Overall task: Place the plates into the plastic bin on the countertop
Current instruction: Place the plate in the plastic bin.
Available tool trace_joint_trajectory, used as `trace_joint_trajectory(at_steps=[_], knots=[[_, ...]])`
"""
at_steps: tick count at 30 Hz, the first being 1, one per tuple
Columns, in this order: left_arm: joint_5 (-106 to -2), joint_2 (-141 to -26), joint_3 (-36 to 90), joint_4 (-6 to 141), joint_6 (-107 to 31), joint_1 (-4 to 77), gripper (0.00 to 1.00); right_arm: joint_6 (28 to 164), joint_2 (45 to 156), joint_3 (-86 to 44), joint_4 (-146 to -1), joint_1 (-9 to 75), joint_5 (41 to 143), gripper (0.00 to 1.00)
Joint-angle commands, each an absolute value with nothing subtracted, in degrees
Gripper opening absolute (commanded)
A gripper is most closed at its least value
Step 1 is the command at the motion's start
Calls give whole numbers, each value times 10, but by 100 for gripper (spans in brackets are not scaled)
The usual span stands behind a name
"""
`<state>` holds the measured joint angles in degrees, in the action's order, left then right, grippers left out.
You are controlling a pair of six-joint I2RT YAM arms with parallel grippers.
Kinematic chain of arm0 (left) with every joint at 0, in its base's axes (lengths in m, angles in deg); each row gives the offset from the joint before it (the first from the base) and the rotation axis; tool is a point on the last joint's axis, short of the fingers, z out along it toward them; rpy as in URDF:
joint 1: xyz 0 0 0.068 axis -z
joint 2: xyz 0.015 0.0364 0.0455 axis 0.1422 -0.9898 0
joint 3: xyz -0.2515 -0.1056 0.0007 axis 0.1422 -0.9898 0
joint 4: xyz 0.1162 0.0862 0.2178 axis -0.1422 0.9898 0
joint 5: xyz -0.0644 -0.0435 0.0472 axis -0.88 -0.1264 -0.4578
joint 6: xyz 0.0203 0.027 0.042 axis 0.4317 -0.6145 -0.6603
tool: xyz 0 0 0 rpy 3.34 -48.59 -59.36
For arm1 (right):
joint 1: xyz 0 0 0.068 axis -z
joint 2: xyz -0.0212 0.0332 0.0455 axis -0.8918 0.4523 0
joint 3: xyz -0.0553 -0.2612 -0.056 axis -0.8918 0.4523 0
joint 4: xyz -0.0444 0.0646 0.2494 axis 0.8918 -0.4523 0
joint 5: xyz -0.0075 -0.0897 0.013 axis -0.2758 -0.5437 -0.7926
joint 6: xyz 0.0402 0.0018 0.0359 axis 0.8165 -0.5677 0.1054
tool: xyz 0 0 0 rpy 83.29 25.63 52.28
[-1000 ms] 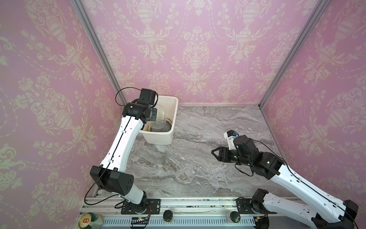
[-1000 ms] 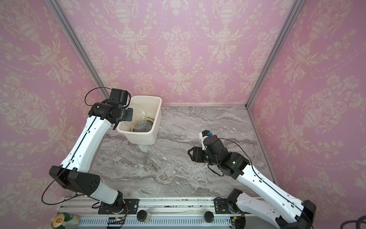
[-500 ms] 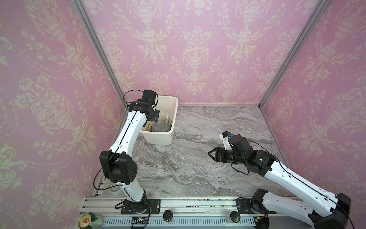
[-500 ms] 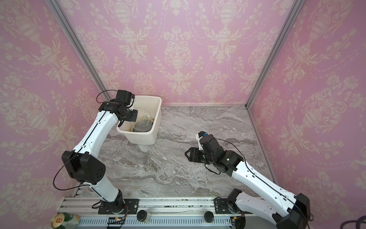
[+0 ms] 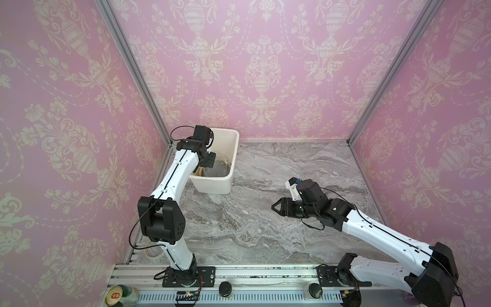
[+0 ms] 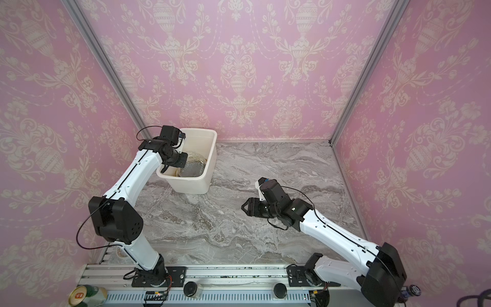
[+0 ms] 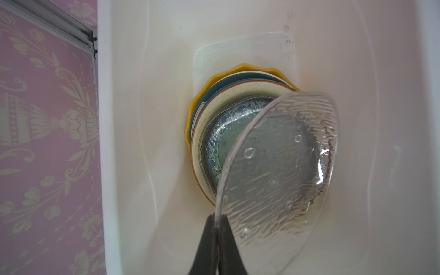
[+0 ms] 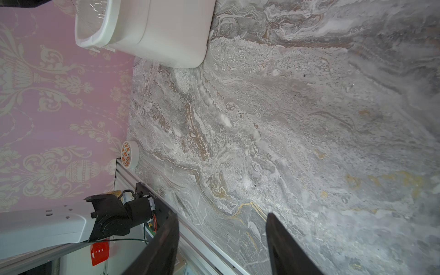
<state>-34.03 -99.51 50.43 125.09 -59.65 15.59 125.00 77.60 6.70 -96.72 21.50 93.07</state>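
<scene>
The plastic bin (image 5: 210,185) stands on the table (image 5: 292,164) in the far corner on the robot's left, close to the pink walls. The left tool (image 7: 217,222) reaches down inside the bin, its jaws pinched tight on the rim of a clear glass plate (image 7: 278,171). The plate is rippled and held tilted, partly covering the stack of plates (image 7: 209,133) on the bin floor. Whether its lower edge touches the stack cannot be told. In the stack a wavy-edged yellow plate (image 7: 197,100) lies lowest. Above it come a dark-rimmed plate (image 7: 212,94), a speckled cream plate (image 7: 202,126) and a glass plate over a blue patterned one (image 7: 226,119). In both top views the left tool (image 5: 210,162) sits just below the bin's rim. The right tool (image 8: 222,213) hovers over bare table, well apart from the bin (image 8: 166,35), jaws moderately spread with nothing between them. A tape roll (image 8: 129,154) sits at the table's near left corner.
</scene>
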Motion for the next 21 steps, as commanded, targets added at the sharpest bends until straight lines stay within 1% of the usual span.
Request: trace_joint_trajectory(at_steps=[1, 8, 21], knots=[[-340, -1000, 491, 1249, -603, 151, 0, 1252, 790, 72, -941, 219, 947, 59], [-329, -1014, 488, 1254, -592, 149, 0, 1247, 803, 60, -942, 219, 947, 59], [-296, -1041, 483, 1261, -568, 147, 0, 1244, 780, 71, -956, 224, 934, 60]])
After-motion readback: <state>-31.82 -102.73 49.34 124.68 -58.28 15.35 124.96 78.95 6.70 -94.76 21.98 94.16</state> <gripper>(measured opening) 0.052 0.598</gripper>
